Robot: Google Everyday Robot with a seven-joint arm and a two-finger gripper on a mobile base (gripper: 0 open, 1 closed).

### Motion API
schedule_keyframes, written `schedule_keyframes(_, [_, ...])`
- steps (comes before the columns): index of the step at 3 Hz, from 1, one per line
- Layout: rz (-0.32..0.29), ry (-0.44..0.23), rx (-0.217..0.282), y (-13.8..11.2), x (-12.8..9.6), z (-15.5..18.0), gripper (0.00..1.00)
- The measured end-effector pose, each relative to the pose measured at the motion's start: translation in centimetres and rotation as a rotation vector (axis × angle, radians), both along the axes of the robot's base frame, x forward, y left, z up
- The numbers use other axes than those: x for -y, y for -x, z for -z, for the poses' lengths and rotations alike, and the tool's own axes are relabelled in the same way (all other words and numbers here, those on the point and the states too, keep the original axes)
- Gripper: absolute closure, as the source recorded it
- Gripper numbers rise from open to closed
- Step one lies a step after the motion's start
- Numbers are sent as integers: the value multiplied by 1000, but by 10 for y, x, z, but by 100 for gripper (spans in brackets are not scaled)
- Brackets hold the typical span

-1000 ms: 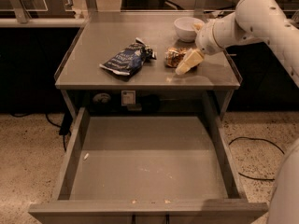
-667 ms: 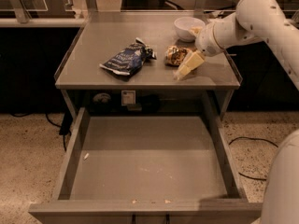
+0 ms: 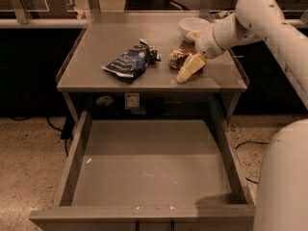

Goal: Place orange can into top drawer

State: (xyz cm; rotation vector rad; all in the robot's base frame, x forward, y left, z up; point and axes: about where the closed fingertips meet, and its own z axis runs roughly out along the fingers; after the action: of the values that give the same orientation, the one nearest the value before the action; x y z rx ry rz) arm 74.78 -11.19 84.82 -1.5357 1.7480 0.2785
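Note:
The orange can (image 3: 177, 57) sits on the tabletop (image 3: 120, 83), right of centre, just in front of the white bowl. My gripper (image 3: 186, 57) comes in from the right at tabletop height and is open, with the can's right side between its fingers. One cream finger (image 3: 190, 68) lies in front of the can, and the other (image 3: 193, 34) shows behind it by the bowl. The top drawer (image 3: 154, 177) is pulled fully out below the table. Its grey floor holds only a few crumbs.
A dark blue foil snack bag (image 3: 131, 60) lies left of the can. The white bowl (image 3: 192, 26) stands at the back right of the tabletop. My white arm (image 3: 269, 18) spans the right side, and its near part shows beside the drawer's right wall.
My gripper has shifted slightly left and lower around the can. The can, bag, bowl and drawer have not moved.

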Motion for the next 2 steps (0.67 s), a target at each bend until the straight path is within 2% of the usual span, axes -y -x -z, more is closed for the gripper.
schedule_keyframes(1, [-13, -17, 2, -10, -19, 1, 0])
schedule_keyframes(2, [-14, -17, 2, -10, -19, 1, 18])
